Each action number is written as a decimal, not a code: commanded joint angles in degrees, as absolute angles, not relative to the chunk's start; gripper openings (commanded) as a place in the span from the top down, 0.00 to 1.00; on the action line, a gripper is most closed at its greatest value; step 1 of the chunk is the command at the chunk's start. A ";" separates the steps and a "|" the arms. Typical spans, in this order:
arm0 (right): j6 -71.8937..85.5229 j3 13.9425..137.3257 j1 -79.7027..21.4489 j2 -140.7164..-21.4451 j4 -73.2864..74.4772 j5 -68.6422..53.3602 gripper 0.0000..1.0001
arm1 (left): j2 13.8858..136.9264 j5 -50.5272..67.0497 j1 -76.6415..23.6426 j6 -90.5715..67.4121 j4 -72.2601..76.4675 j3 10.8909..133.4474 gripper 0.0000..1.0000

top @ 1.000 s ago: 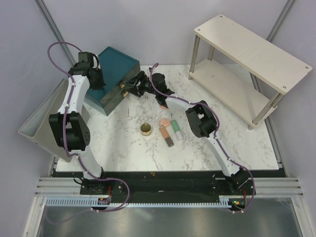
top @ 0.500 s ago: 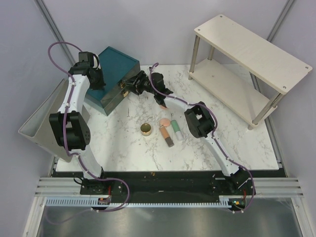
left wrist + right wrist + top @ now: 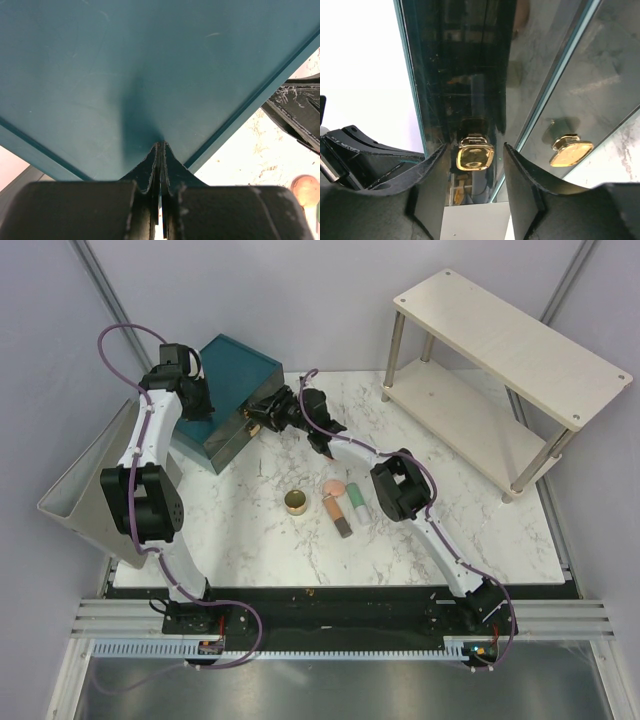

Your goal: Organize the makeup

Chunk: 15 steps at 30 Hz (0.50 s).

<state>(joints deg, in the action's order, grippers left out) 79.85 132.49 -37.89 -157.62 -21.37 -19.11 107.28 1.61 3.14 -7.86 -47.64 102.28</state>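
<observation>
The makeup lies mid-table: a gold tin [image 3: 296,502], a peach-pink disc [image 3: 334,487], an orange-and-dark tube [image 3: 337,515] and a green-and-white tube [image 3: 357,503]. A round peach item [image 3: 305,189] shows at the edge of the left wrist view. My right gripper [image 3: 262,416] is at the front of the teal box [image 3: 238,370]; its jaws are open on either side of a gold drawer knob [image 3: 475,157], not touching it. A second knob [image 3: 571,152] is to the right. My left gripper [image 3: 196,406] is shut, its tips [image 3: 161,146] against the box's teal surface [image 3: 125,75].
A pale wooden two-tier shelf [image 3: 510,340] stands at the back right. A grey bin [image 3: 85,490] leans off the table's left edge. The right arm's elbow [image 3: 400,485] hangs just right of the makeup.
My right arm has shifted slightly left, bringing its gripper closer to the box's drawer front. The left arm and the makeup have not moved.
</observation>
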 commanded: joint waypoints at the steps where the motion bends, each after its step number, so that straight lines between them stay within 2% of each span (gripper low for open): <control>1: 79.37 135.35 -38.76 -159.17 -20.92 -17.67 0.52 | 109.51 1.85 3.25 -7.65 -50.36 103.01 0.98; 3: 79.54 135.18 -39.02 -159.26 -20.57 -17.75 0.55 | 109.51 1.85 3.34 -7.65 -50.45 103.10 0.98; 6: 79.54 134.91 -39.20 -159.34 -20.22 -17.67 0.71 | 109.51 1.93 3.34 -7.73 -50.54 103.09 0.98; 7: 79.54 134.91 -39.29 -159.35 -20.13 -17.67 0.83 | 109.51 1.85 3.34 -7.73 -50.54 103.10 0.98; 10: 79.54 134.30 -39.20 -158.73 -19.86 -18.01 1.00 | 109.51 1.58 3.25 -7.82 -50.62 102.92 0.98; 15: 77.09 127.72 -38.41 -154.26 -21.35 -19.25 1.00 | 109.60 1.93 3.43 -8.52 -50.80 103.01 0.98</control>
